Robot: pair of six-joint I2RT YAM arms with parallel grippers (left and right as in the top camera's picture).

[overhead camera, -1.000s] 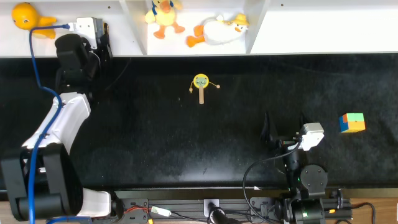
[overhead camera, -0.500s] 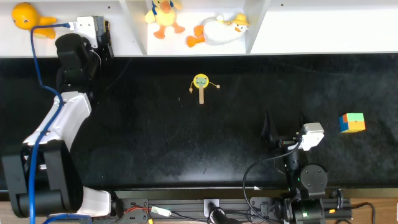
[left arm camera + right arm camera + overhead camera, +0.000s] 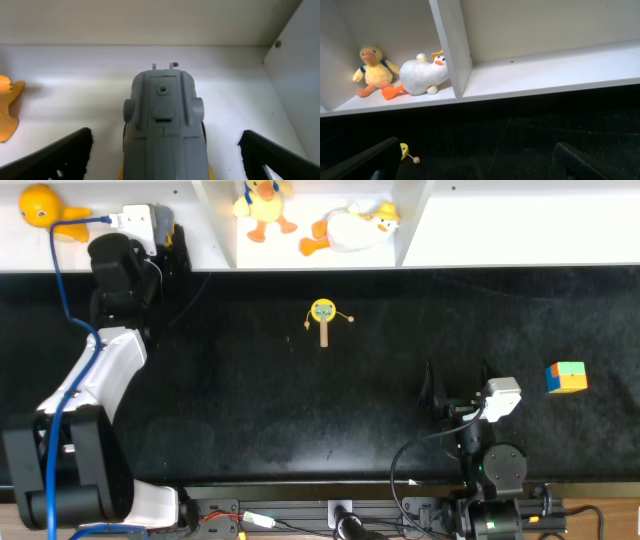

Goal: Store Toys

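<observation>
Grey plastic toy [image 3: 162, 107] apparently standing on the floor of the leftmost shelf [image 3: 500, 220] compartment, near an orange duck [image 3: 7, 112]. Left gripper [image 3: 166, 150] spread wide around it, seemingly not touching. Placing step looks finished. Next: draw straight back without knocking it. Right gripper [image 3: 457, 392] spread too, empty. Not yet stored: rattle [image 3: 323, 315] and cube [image 3: 565, 377], on the black mat [image 3: 250, 400].

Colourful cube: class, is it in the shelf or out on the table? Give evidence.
Out: the cube lies on the black table at its right side, clear of the white shelf.
</observation>
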